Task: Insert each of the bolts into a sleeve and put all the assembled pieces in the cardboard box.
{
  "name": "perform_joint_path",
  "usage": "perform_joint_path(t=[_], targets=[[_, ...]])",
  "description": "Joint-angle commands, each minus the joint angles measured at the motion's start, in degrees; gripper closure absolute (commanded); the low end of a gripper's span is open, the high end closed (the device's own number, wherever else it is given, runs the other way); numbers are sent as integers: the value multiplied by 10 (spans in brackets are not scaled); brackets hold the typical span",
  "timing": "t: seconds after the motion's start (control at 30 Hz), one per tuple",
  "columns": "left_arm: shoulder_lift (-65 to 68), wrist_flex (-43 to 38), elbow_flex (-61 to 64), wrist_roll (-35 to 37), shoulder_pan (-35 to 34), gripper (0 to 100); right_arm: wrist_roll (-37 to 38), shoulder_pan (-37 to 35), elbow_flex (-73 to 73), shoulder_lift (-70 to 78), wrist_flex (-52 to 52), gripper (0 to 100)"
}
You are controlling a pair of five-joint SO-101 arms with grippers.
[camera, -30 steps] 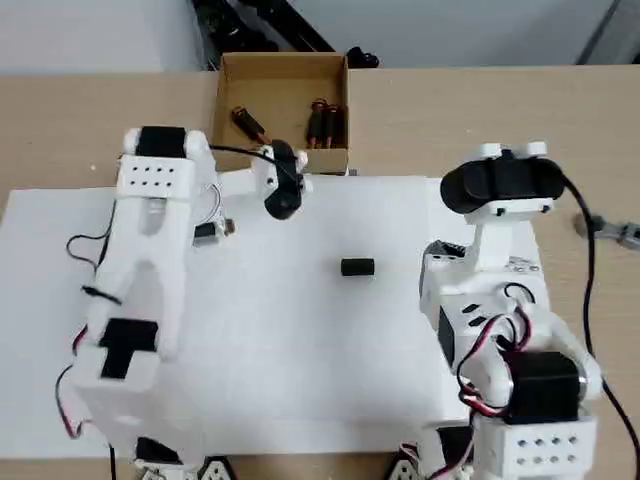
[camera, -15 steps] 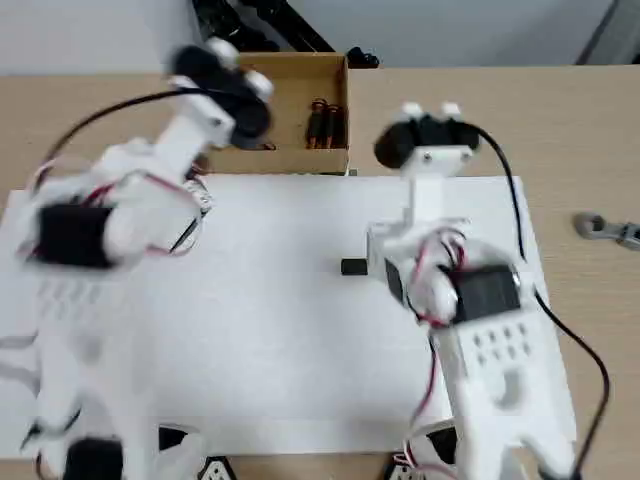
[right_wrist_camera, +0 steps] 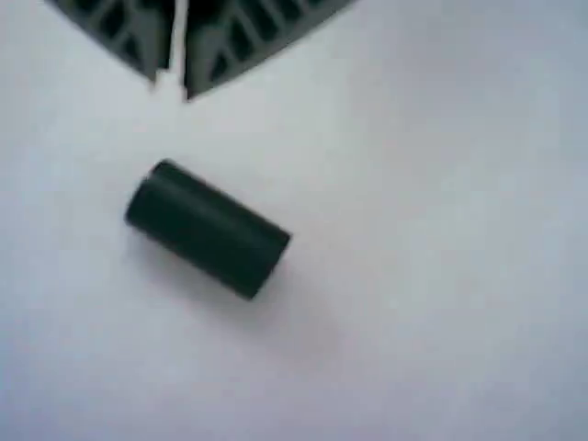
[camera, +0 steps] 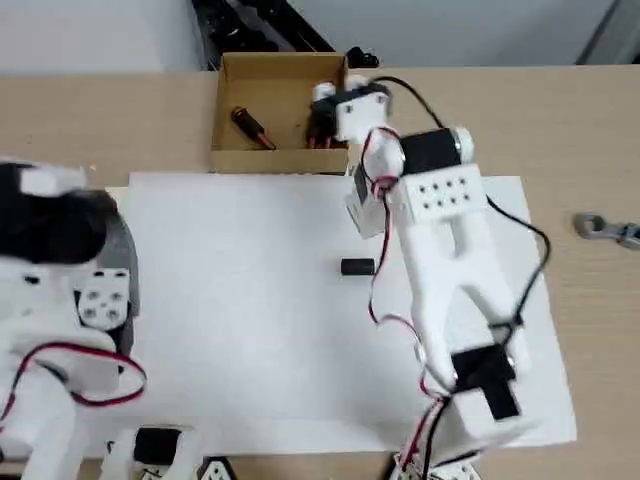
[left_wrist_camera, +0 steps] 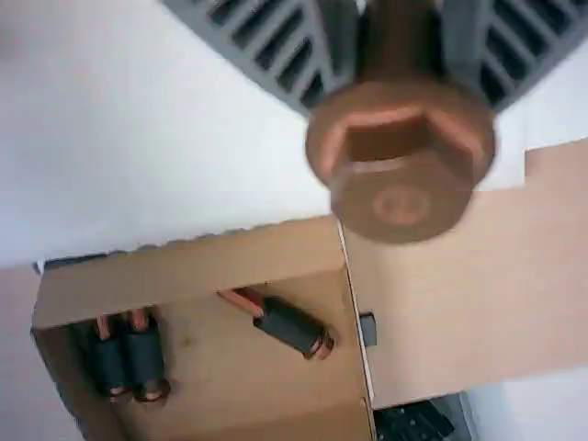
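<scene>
My left gripper (left_wrist_camera: 400, 64) is shut on a copper bolt (left_wrist_camera: 400, 161), whose hex head faces the camera, held high above the white sheet. Beyond it lies the cardboard box (left_wrist_camera: 184, 271) with several assembled pieces (left_wrist_camera: 289, 326). A lone black sleeve (right_wrist_camera: 207, 230) lies on its side on the sheet, just in front of my right gripper (right_wrist_camera: 175, 69), which is shut and holds nothing. In the high view the sleeve (camera: 357, 267) lies mid-sheet beside the right arm (camera: 440, 250), which stretches toward the box (camera: 280, 158). The left arm (camera: 50, 240) is at the sheet's left edge.
The white sheet (camera: 250, 320) covers most of the wooden table. A metal wrench (camera: 605, 230) lies on the bare wood at the far right. Dark gear (camera: 250, 25) sits behind the box.
The left arm has swung away from the box to the sheet's left edge. The right arm has unfolded from the right side and stretched across toward the sleeve and the box.
</scene>
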Motion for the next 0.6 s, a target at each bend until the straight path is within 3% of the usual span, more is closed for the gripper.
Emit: perform_joint_path(t=[0.0, 0.1, 0.33, 0.57], targets=[[-33, 9, 36, 5, -4, 994, 118, -11, -43, 16, 9, 995], [-55, 9, 60, 5, -4, 994, 154, -15, -40, 24, 9, 991], [-65, 5, 87, 2, -4, 994, 321, -58, 12, 26, 7, 991], [-64, -11, 89, 2, -4, 994, 353, -71, 139, 26, -51, 990]])
